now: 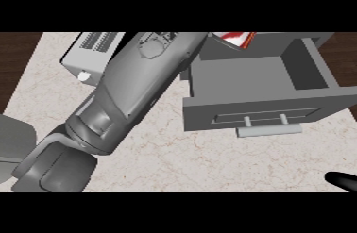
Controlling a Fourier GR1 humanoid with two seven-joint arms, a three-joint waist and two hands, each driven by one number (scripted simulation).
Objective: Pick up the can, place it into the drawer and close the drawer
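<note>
The left arm (132, 86) reaches far across the pale worktop (209, 161), up toward the back of the open grey drawer (251, 76). The left hand at its tip is out of sight, so nobody can tell if its fingers are curled or straight, or if it holds anything. Only a small black bit of the right hand (343, 181) peeks in at the lower right edge, too little to tell its shape.

A red and white thing (237, 38) shows at the top, in front of the drawer's back wall. It is likely the can, but most of it is cut off. The drawer looks bare inside, and its handle (268, 129) sticks out at the front.

A can is probably light, hard and smooth, so it may slip or roll. The best place to hold it is likely around its round middle, with fingers on one side and thumb on the other
</note>
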